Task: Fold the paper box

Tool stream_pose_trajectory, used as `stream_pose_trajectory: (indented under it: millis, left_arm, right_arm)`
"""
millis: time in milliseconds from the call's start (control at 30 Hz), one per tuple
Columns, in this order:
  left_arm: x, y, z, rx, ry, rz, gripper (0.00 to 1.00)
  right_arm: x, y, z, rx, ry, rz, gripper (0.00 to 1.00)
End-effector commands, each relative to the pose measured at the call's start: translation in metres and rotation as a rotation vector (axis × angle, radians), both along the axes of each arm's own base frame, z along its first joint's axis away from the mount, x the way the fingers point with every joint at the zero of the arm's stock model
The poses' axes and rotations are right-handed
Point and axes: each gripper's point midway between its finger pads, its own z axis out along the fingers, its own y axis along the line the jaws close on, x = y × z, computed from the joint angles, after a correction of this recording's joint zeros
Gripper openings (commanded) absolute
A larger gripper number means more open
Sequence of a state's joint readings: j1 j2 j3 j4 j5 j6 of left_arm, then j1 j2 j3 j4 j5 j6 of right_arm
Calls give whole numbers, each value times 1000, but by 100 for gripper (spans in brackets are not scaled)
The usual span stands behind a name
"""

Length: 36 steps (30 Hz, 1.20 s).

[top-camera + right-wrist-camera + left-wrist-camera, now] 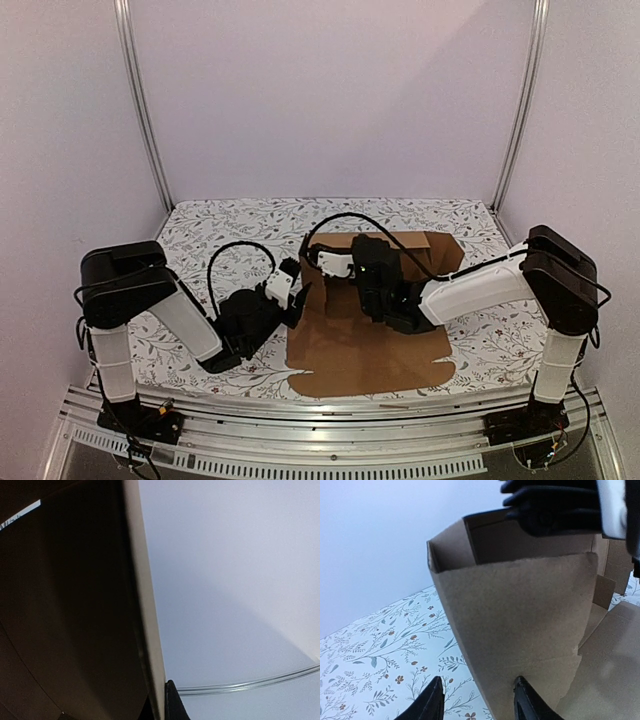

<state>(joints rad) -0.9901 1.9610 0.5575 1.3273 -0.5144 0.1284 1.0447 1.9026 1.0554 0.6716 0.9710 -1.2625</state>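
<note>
The paper box point(370, 350) is brown cardboard, lying mostly flat in the middle of the table with its left side wall point(305, 278) and back flaps raised. My right gripper point(316, 266) reaches over from the right and is shut on the top edge of that raised wall. In the right wrist view the gripper point(161, 702) pinches the wall's thin pale edge point(145, 605). My left gripper point(299, 302) is low at the wall's outer side. In the left wrist view it point(480, 700) is open, with the lower corner of the wall point(520, 620) between its fingers.
The table has a floral-patterned cloth point(220, 225). White walls and metal posts point(145, 110) enclose it at the back and sides. The right arm's black wrist point(555, 505) hangs over the wall's top. A metal rail point(330, 440) runs along the near edge.
</note>
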Motion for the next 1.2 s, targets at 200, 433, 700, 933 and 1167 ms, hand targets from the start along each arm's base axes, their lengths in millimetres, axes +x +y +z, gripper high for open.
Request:
stream_pose_trajectory:
  millis: [200,433,700,933,1167]
  left_arm:
    - [12,-19,43,-194,-109,-76,57]
    - [21,-21,47,-228,-103,-120,55]
    - [42,-12,58,-255,-139,-10,43]
    - [45,-11,58,-273,-133,13,33]
    - [47,-18,57,-291,-127,-5,26]
  right_arm:
    - [-14,3,-38,-80,65,21,0]
    - [-15,3,-37,-70,112,20,1]
    - [-16,1,-47,-75,162,10,3]
    - [-19,-2,-50,-91,181,6,7]
    - [-25,-3,-39,-43,274,8,12]
